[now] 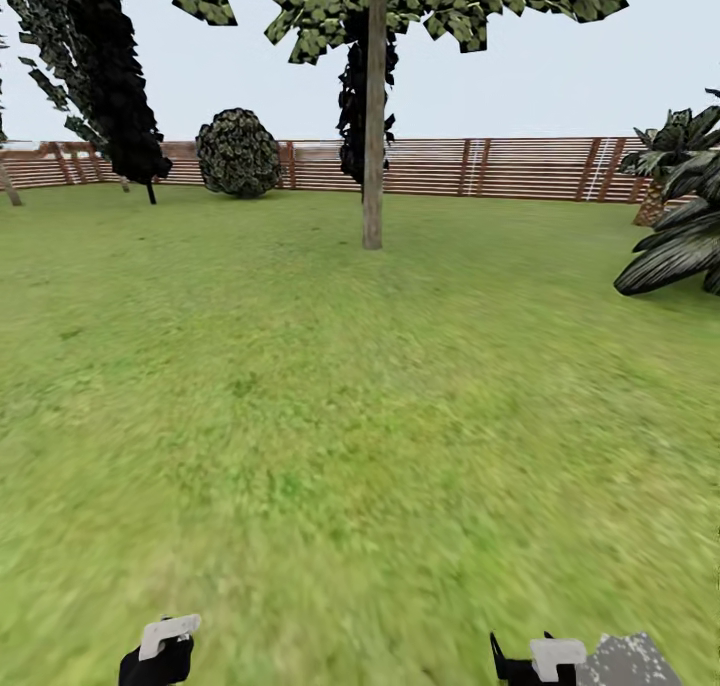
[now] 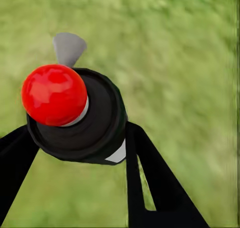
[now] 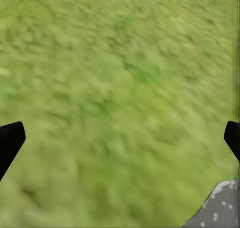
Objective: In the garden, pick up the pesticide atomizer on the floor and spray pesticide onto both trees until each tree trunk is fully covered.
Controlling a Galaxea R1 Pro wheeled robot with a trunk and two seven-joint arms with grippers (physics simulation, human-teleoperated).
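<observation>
The pesticide atomizer (image 2: 75, 118) sits between the black fingers of my left gripper (image 2: 75, 138), which is shut on its dark body. Its round red button faces the left wrist camera, and a grey trigger sticks out behind it. In the head view, my left gripper (image 1: 158, 656) is low at the bottom left. My right gripper (image 1: 525, 666) is at the bottom right, and in the right wrist view my right gripper (image 3: 122, 135) is open over bare grass. One tree (image 1: 372, 166), with a straight grey-brown trunk, stands far ahead across the lawn.
A brown slatted fence (image 1: 500, 166) closes the back of the garden. A round shrub (image 1: 238, 151) and a dark conifer (image 1: 120, 86) stand back left, and palms (image 1: 680, 216) at the right. A grey speckled stone (image 1: 632, 661) lies by my right gripper. Open lawn (image 1: 330, 416) stretches toward the tree.
</observation>
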